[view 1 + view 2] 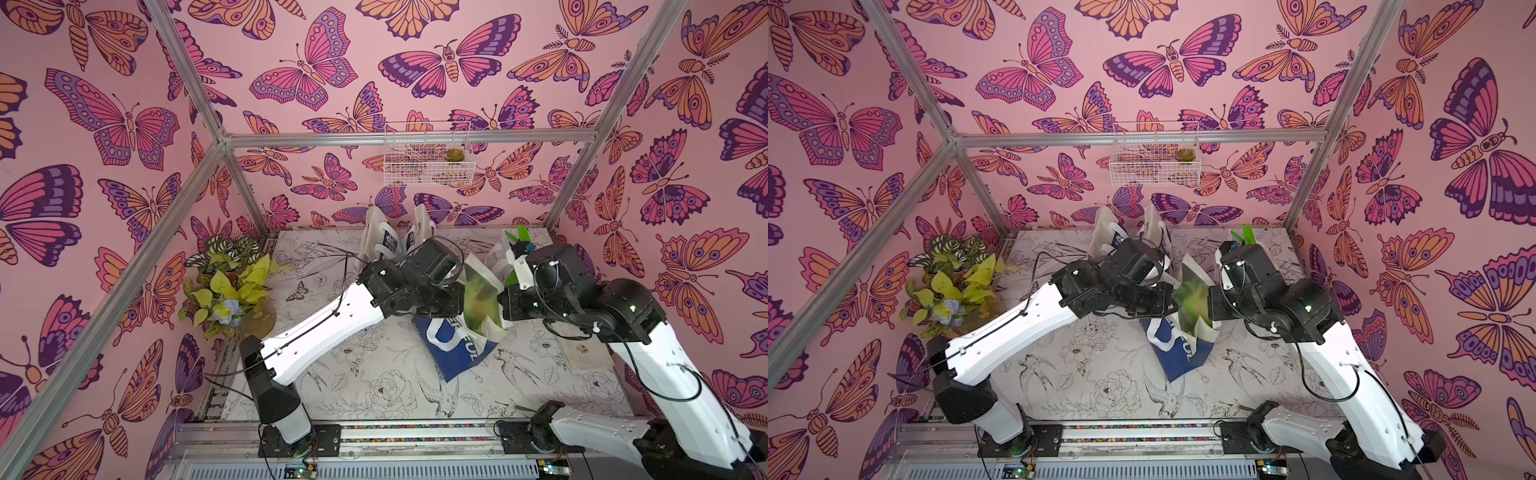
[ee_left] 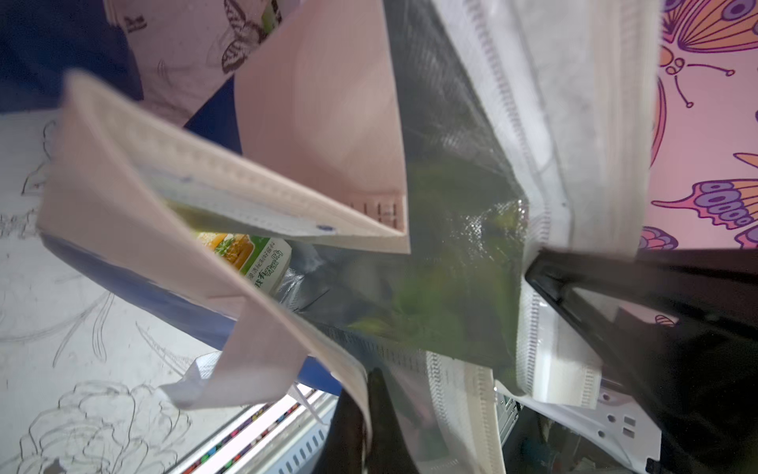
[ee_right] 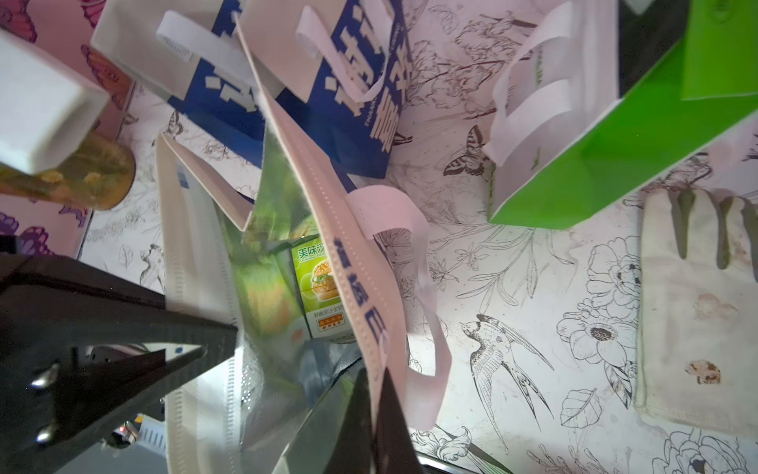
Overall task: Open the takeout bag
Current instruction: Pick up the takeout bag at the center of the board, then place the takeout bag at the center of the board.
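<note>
Left gripper (image 2: 361, 410) pinches one white rim of the blue-and-white fabric takeout bag (image 1: 457, 353), mid-surface on the flower-printed table (image 1: 374, 374). The right gripper (image 3: 371, 414) grips the opposite rim. Its mouth gapes, showing a green burger carton (image 3: 316, 287). Opening looks underway; the next move likely calls for pulling the rims wider.

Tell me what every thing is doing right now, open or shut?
takeout bag: mouth held open, rim pinched on two sides
left gripper: shut on the bag's rim
right gripper: shut on the opposite rim
food box: inside the takeout bag
glove: lying flat, untouched
</note>
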Motion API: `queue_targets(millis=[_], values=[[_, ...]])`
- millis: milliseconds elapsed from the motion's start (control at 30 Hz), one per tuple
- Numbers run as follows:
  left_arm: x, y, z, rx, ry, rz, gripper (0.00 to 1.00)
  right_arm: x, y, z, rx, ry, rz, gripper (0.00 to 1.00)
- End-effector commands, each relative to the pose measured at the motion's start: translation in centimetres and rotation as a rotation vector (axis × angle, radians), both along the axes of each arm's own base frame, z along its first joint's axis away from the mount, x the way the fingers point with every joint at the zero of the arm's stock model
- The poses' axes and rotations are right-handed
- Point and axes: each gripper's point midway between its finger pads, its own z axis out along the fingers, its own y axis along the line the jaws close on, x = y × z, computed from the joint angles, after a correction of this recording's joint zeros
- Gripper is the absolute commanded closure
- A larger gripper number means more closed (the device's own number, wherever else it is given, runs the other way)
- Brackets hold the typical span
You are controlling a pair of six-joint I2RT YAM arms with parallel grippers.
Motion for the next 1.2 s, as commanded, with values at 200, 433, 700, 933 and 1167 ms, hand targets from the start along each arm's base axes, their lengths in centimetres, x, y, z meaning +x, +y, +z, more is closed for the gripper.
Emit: queue_targets(millis=[200,433,700,933,1167], values=[[4.7,-0.6,1.3,-0.021,-0.082,-0.060,1.00,1.7,-0.5,4.0,0.046,-0.074,-0.011,1.00],[9.2,-0.5,0.8,-0.021,-0.096,-0.043,1.00,5.0,-1.2,2.4,0.063,-0.043,-0.063,1.00],[12.0,-0.8,-2.1,0.007,-0.066,-0.039,1.00,7.8,-2.4,-0.2,0.042,-0.006,-0.103,1.00],[13.5,-1.1,-2.7,0.012,-0.082,-0.028,1.00,9.4,-3.1,-0.8,0.046,-0.020,-0.120,1.00],[15.1,-1.8,-2.5,-0.011,-0.095,-0.009,1.00,10.3,-4.2,-2.0,0.048,-0.008,-0.158,1.00]])
